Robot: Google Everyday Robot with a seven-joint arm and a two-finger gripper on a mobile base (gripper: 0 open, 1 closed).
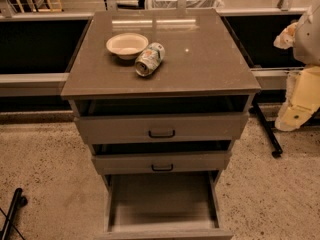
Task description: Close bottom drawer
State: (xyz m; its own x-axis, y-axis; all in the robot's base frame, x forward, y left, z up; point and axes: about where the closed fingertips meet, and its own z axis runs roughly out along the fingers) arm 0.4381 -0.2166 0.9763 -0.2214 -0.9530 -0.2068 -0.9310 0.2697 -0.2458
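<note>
A grey three-drawer cabinet stands on a speckled beige floor (pixel 45 159), seen from the front and slightly above. All three drawers are pulled out, the bottom one furthest. The bottom drawer (pixel 162 204) is at the lower edge of the view, drawn out furthest, its long pale grey box open to view with nothing inside; its front panel is cut off by the frame edge. Above it, the middle drawer (pixel 200 162) and the top drawer (pixel 115 128) each stand slightly open and carry a dark centre handle.

On the cabinet's counter (pixel 210 59) a shallow cream bowl (pixel 127 45) sits upright toward the back left. A drink can (pixel 149 59) lies on its side just beside the bowl, its end facing the viewer.

The gripper (pixel 299 104), pale yellow and white, hangs at the right edge of the view, level with the top drawer and well apart from the bottom drawer. It holds nothing visible; whether it is open or closed cannot be told
</note>
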